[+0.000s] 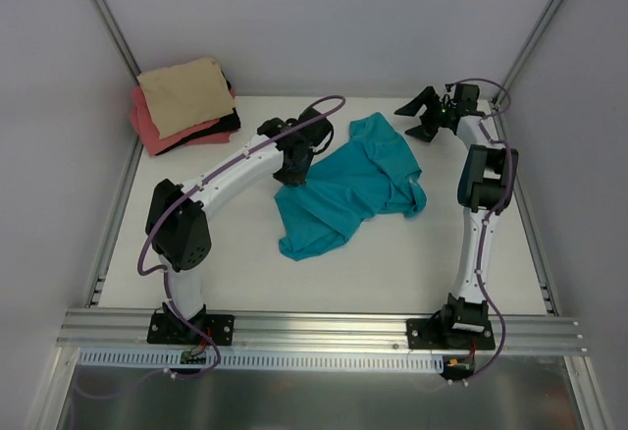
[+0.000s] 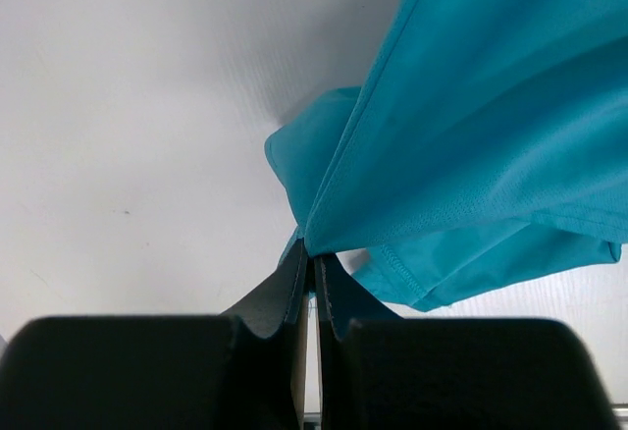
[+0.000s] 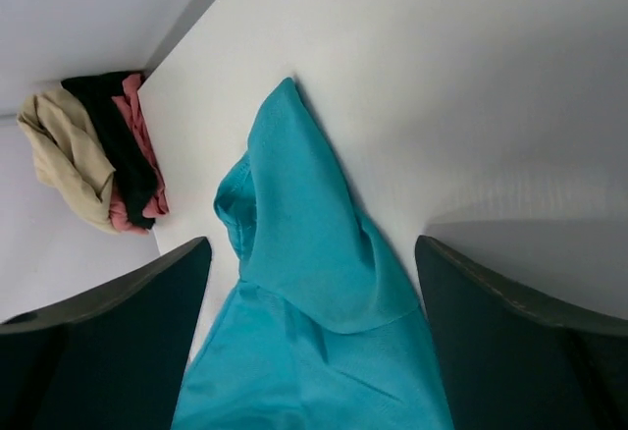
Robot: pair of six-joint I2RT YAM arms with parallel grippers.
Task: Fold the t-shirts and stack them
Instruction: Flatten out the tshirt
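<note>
Pinching an edge of the teal t-shirt (image 1: 343, 189), the left gripper (image 2: 312, 258) is found clamped; cloth is spread on the bench (image 1: 392, 263) beyond its fingers (image 2: 280, 297). The right gripper (image 3: 312, 248) is held wide, apparently beside the cloth.

Soft, even light, seemingly from overhead; shadows on the table (image 1: 392, 273) are faint. Wrist views blur their own near fingers (image 2: 147, 371).
</note>
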